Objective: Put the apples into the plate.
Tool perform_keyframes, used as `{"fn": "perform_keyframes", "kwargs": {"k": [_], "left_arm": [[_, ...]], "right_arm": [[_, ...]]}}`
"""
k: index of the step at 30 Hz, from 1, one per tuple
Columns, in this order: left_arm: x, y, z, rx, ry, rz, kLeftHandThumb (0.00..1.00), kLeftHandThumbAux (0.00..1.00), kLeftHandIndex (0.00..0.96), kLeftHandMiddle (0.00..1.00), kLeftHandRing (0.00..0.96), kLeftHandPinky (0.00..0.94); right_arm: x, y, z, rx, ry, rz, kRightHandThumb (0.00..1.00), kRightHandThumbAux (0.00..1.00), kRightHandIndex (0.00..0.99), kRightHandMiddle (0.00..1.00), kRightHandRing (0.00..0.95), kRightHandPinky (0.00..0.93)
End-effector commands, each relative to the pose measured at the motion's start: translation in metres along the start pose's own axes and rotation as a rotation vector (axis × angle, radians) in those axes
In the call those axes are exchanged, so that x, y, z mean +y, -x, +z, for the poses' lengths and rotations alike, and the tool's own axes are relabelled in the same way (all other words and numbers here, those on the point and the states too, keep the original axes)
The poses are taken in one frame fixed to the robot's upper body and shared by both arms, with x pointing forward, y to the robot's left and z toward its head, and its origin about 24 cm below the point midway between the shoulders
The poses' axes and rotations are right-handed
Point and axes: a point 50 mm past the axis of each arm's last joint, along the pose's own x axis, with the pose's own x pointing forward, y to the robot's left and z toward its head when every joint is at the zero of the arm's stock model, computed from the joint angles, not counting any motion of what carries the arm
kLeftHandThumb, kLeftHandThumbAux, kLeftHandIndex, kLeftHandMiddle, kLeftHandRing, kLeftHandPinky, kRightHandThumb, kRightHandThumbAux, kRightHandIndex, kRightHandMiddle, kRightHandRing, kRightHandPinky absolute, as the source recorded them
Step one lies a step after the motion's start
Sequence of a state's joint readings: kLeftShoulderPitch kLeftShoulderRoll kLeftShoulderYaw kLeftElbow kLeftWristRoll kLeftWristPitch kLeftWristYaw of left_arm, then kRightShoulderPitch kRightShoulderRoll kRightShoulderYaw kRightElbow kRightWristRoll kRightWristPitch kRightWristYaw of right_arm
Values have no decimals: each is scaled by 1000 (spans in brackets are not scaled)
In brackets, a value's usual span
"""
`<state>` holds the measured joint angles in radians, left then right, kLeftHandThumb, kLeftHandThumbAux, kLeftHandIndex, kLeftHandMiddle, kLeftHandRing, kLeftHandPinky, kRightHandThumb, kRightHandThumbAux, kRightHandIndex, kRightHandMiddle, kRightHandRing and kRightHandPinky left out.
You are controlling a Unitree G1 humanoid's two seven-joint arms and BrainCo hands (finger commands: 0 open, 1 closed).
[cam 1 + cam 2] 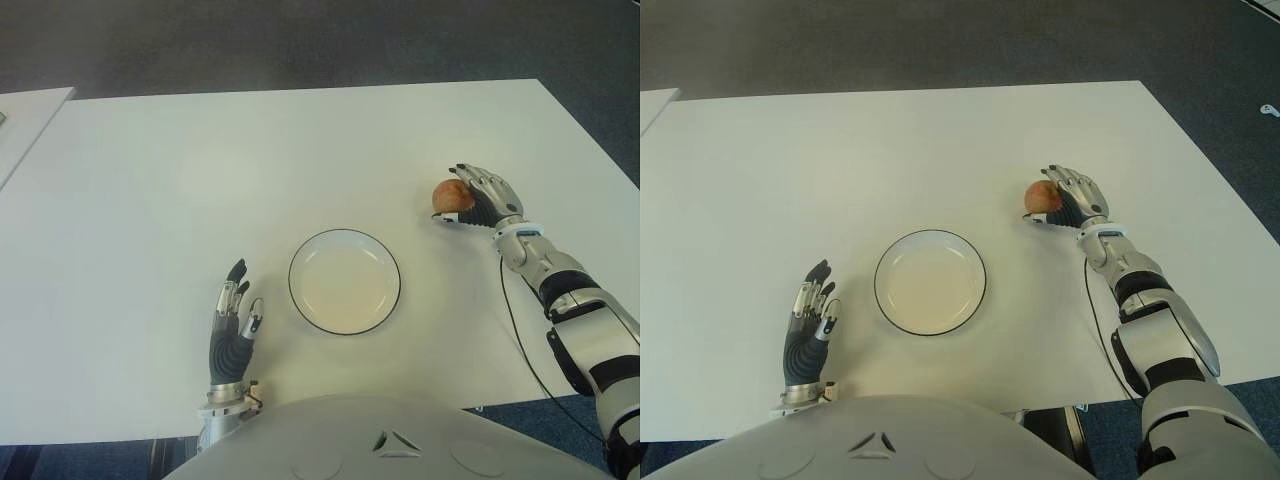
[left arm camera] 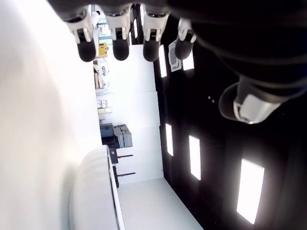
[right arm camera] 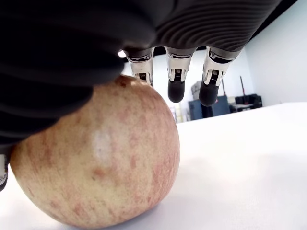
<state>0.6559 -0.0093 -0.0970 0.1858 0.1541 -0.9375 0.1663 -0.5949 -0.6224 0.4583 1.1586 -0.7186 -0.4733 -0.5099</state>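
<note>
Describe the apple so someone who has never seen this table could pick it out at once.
On the white table, look to the robot's right of the round, dark-rimmed plate. There the right hand is cupped over a reddish-yellow apple sitting on the tabletop. It is the only coloured, rounded item there; the left hand holds nothing.

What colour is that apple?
The apple is yellowish with red streaks and speckles, best seen in the right wrist view.

White table (image 1: 200,160) — plate (image 1: 344,281), apple (image 1: 451,196)
</note>
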Motion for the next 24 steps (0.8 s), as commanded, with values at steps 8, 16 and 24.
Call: {"fn": "perform_keyframes", "kwargs": {"k": [8, 16, 24], "left_arm": [[-4, 12, -2, 47, 2, -12, 0, 424, 0, 0, 0, 0], [-4, 15, 0, 36, -5, -12, 0, 421, 0, 0, 0, 0], [-5, 16, 1, 32, -4, -5, 0, 417, 0, 0, 0, 0]], "right_arm": [[0, 1, 3, -8, -8, -112, 690, 701, 434, 688, 683, 625], [-4, -2, 7, -42, -16, -144, 710, 712, 440, 797, 791, 733], [-7, -3, 9, -56, -55, -158, 716, 714, 441, 843, 836, 820]]}}
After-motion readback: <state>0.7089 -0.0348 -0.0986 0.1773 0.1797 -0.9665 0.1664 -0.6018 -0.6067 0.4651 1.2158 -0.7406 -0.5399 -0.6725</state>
